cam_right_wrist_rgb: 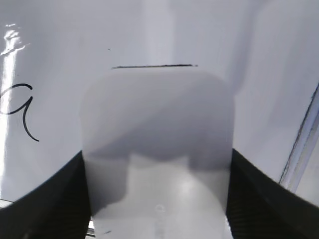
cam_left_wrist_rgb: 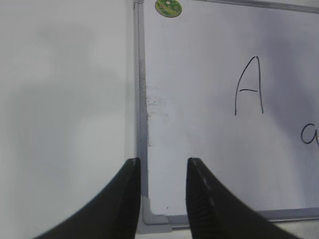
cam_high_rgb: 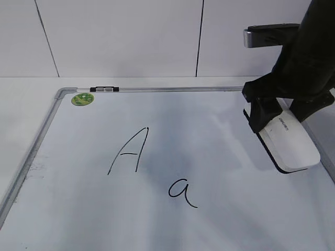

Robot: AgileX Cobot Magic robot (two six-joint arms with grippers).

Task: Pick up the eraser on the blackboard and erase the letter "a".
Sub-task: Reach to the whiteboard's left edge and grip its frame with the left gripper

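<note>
Eraser (cam_high_rgb: 290, 144) — held over framed blackboard (cam_high_rgb: 157, 90)

White rounded eraser (cam_high_rgb: 289, 142) with black felt underside, near the blackboard's (cam_high_rgb: 63, 209) right frame edge, held up in the right gripper. Blackboard is white with a silver frame. Letter "a" (cam_high_rgb: 182, 192) is intact, thin black, left of and nearer than the eraser.

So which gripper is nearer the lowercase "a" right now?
Right. The right gripper, closed on the eraser, sits up and to the right of the letter "a". The left gripper hangs empty at the blackboard's left frame, farther off.
</note>
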